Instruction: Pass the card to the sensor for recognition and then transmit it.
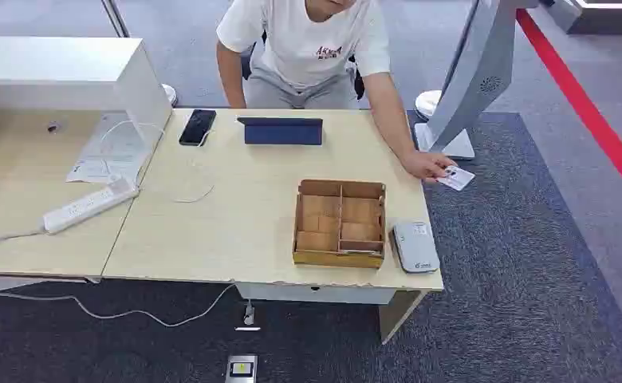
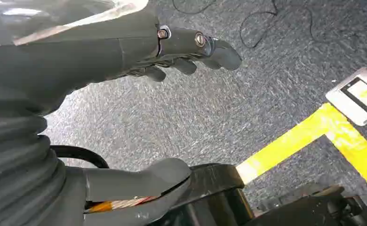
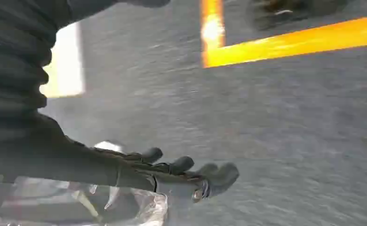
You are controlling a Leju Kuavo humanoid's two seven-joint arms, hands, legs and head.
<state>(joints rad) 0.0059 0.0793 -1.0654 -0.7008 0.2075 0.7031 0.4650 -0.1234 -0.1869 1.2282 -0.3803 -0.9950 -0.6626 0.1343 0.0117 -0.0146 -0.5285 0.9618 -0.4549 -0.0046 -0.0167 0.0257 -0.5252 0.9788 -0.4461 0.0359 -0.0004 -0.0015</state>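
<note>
A person in a white shirt sits behind the table and holds a small white card (image 1: 456, 177) out past the table's right edge in one hand (image 1: 427, 165). The grey card sensor (image 1: 415, 245) lies flat at the table's front right corner, beside a cardboard divider box (image 1: 340, 223). My left hand (image 2: 172, 52) hangs over the grey carpet with its fingers stretched out and nothing in it. My right hand (image 3: 172, 172) also hangs above the carpet, fingers extended and apart, holding nothing.
On the table lie a black phone (image 1: 198, 126), a dark blue tablet case (image 1: 282, 131), a white power strip (image 1: 88, 205) and papers. A white cabinet (image 1: 61, 72) stands at the left. A grey stand (image 1: 471, 80) rises right of the table. Yellow floor tape (image 2: 313, 136) crosses the carpet.
</note>
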